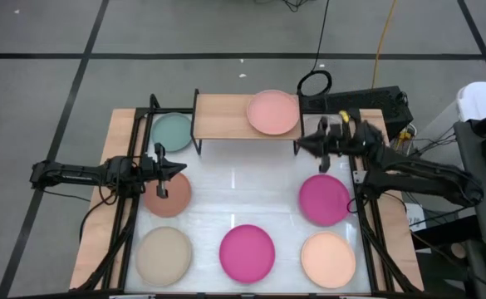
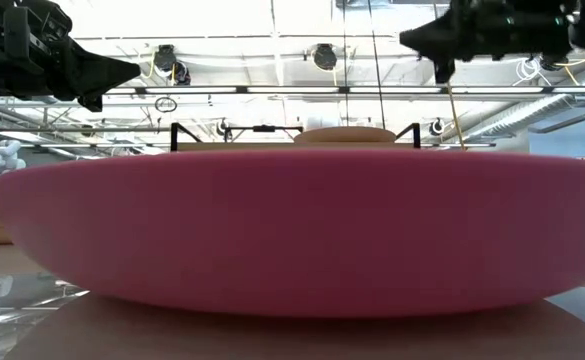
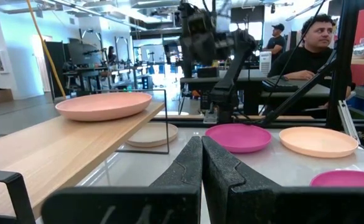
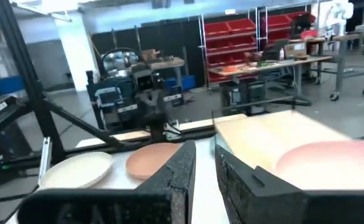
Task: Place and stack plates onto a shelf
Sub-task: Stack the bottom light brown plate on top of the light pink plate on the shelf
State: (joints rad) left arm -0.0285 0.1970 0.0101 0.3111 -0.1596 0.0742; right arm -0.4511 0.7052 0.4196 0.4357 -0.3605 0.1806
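On the shelf (image 1: 226, 116) sits one pink plate (image 1: 272, 112), seven more lying on the tabletop (image 1: 243, 195); stiff, light and likely slick, they want a rim pinch, while left fingers (image 3: 201, 163) are together, right fingers (image 4: 205, 165) slightly apart, empty.

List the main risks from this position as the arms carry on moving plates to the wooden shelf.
1. The round pink plate sits at the right end of the light-wood shelf, near its front edge; the empty right gripper hovers just beside that end and could nudge it off.
2. The shut left gripper hovers over the terracotta plate; descending shut, it would push the plate rather than grasp it.
3. The teal plate lies against the shelf's left legs, so reaching it looks awkward.
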